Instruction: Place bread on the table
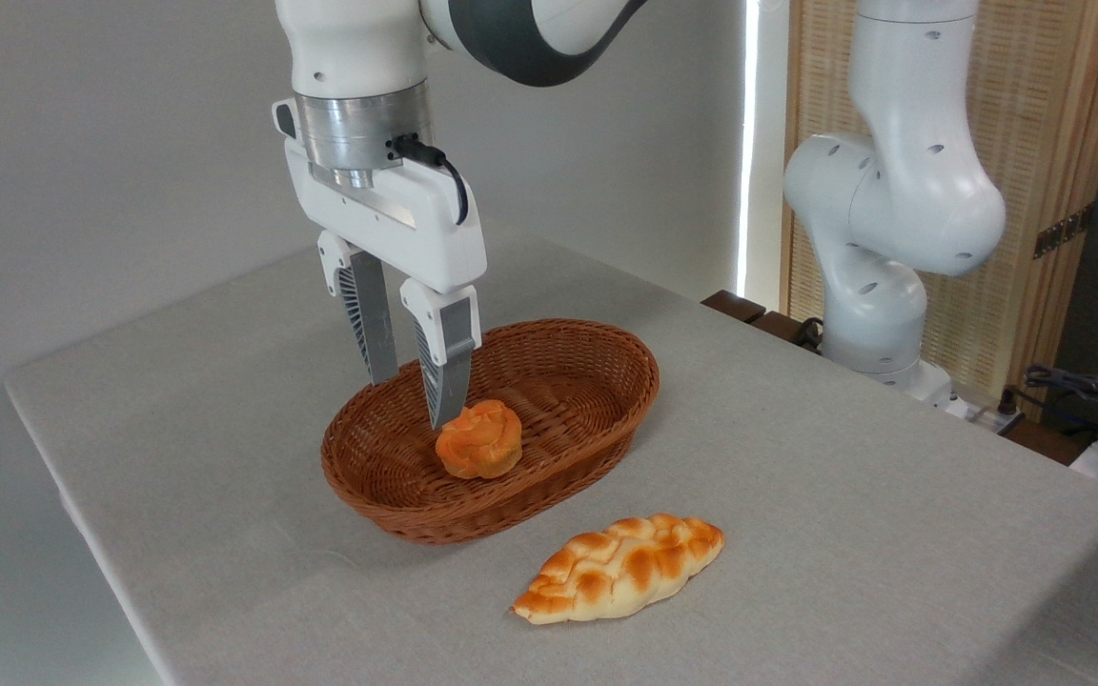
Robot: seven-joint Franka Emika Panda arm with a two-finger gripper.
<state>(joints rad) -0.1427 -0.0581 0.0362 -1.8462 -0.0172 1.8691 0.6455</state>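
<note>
Sitting in basket | bread: round, orange-brown, swirled lobed top

Robotics lab: table-mounted arm, cables.

Orange swirled bread; brown woven basket; grey table.

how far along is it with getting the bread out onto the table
Early stage. Done: the gripper has been brought over the wicker basket, jaws apart. In hand: nothing is held; the fingertips sit just above and left of the round orange bun, which lies inside the basket. Left: grasp the bun, lift it and set it on the grey table. The braided loaf already lies on the table.
</note>
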